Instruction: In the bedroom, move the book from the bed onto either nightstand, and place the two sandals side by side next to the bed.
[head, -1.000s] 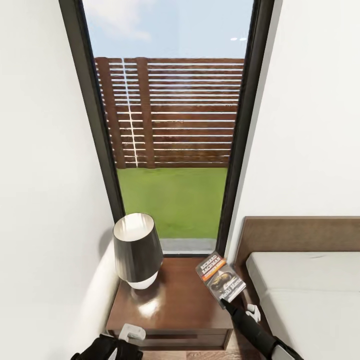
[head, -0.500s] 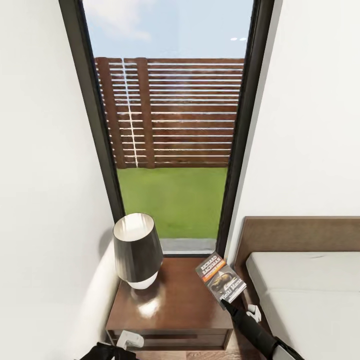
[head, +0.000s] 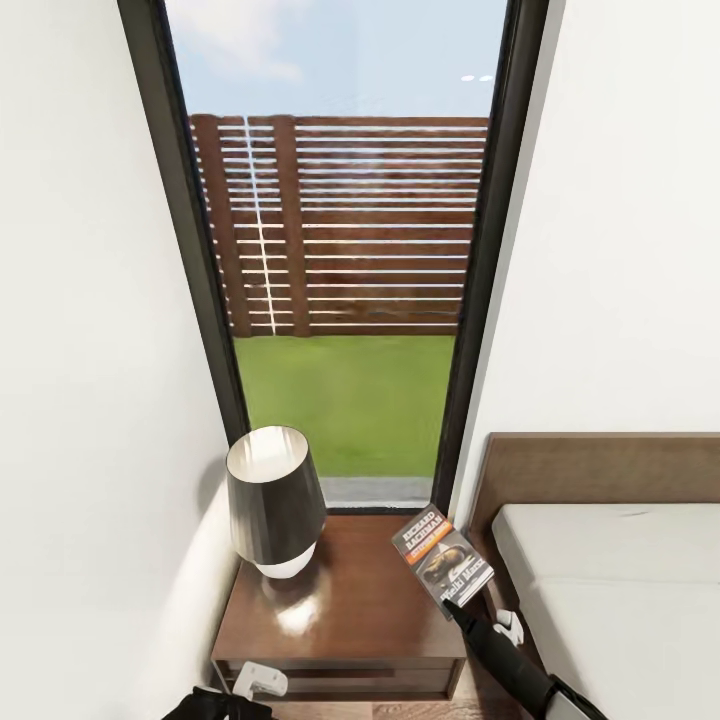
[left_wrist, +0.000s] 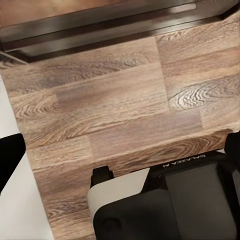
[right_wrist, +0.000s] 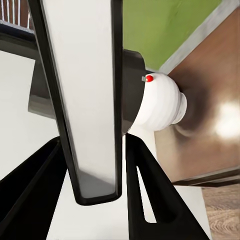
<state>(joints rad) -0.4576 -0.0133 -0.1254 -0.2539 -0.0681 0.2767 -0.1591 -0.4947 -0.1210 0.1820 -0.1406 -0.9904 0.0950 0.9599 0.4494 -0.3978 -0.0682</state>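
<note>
My right gripper (head: 452, 603) is shut on the lower edge of the book (head: 441, 556), a dark paperback with an orange band. It holds the book tilted just above the right edge of the nightstand (head: 350, 610). In the right wrist view the book (right_wrist: 85, 100) shows edge-on between the two black fingers (right_wrist: 150, 200). Right of the nightstand stands the bed (head: 620, 580), with its grey mattress and brown headboard. My left gripper (head: 252, 684) hangs low in front of the nightstand's drawer, and its fingers (left_wrist: 11, 160) are spread wide over the wood floor (left_wrist: 110, 105). The sandals are out of view.
A lamp (head: 272, 500) with a dark shade and white base (right_wrist: 160, 105) takes up the nightstand's left half. A tall window (head: 340, 300) sits behind it, and white walls close in on both sides. My own base (left_wrist: 165, 200) is over the floor near the nightstand's foot.
My left gripper has dropped lower and back, toward the picture's bottom edge. The book has sunk very slightly toward the nightstand, still held by my right gripper.
</note>
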